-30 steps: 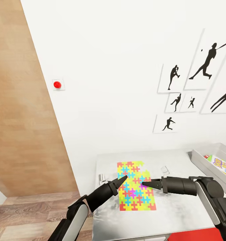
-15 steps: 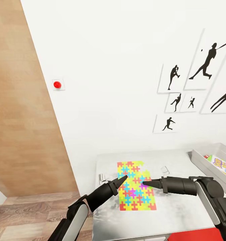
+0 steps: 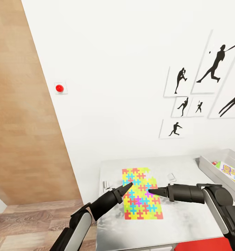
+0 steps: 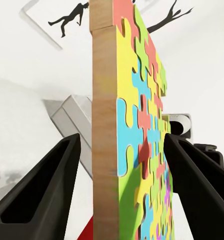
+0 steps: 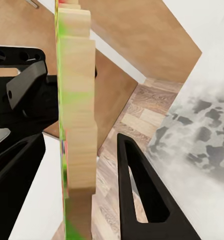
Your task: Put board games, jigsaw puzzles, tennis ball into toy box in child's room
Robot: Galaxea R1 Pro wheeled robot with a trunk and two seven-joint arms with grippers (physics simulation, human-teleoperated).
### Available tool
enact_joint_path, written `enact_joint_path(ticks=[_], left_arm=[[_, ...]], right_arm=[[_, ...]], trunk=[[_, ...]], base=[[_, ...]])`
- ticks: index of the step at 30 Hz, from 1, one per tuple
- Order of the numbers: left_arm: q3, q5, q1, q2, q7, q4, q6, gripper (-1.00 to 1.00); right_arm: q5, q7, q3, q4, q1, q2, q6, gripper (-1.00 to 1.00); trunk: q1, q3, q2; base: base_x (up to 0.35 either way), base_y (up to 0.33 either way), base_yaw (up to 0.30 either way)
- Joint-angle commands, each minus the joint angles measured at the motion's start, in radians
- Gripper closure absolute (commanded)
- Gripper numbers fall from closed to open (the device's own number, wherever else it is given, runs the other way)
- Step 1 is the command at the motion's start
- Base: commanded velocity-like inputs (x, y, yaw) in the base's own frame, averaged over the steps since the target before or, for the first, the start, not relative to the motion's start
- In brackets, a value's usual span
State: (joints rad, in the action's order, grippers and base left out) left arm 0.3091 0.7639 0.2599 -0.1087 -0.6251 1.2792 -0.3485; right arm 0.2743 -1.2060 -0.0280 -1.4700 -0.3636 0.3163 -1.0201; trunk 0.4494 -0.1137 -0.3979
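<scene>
A jigsaw puzzle (image 3: 140, 193) of yellow, pink, blue and orange pieces is raised above the pale grey table (image 3: 187, 216); I cannot tell whether it is one puzzle or two stacked. My left gripper (image 3: 130, 183) is at its left side and my right gripper (image 3: 150, 190) at its right side, tips facing each other over it. In the left wrist view the puzzle's wooden edge (image 4: 104, 125) stands between the fingers (image 4: 47, 185) with gaps on both sides. In the right wrist view the puzzle's edge (image 5: 79, 135) sits between the spread fingers (image 5: 136, 190). Both grippers are open.
The light grey toy box (image 3: 215, 167) stands at the table's right end with a colourful board game (image 3: 230, 173) inside. Two small white objects (image 3: 171, 176) (image 3: 106, 185) lie by the puzzle. A white wall with black sports pictures (image 3: 180, 82) rises behind. A red chair (image 3: 208, 245) is at the front.
The right gripper has shifted very slightly at the puzzle's right side. Nothing else has visibly moved.
</scene>
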Motion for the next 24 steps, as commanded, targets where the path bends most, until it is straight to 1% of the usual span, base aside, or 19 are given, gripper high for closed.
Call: enact_joint_path(ticks=[1, 24], left_arm=[[-0.001, 0.0, 0.001, 0.0, 0.002, -0.001, -0.003, 1.0], [0.004, -0.001, 0.002, -0.001, 0.0, -0.003, 0.005, 1.0]], right_arm=[[0.029, -0.007, 0.0, -0.001, -0.001, 0.0, -0.027, 1.0], [0.031, -0.008, 0.0, -0.001, -0.001, 0.001, -0.027, 1.0]], trunk=[[0.001, -0.002, -0.002], [0.001, -0.002, -0.002]], base=[[0.0, 0.0, 0.0], [0.0, 0.0, 0.0]])
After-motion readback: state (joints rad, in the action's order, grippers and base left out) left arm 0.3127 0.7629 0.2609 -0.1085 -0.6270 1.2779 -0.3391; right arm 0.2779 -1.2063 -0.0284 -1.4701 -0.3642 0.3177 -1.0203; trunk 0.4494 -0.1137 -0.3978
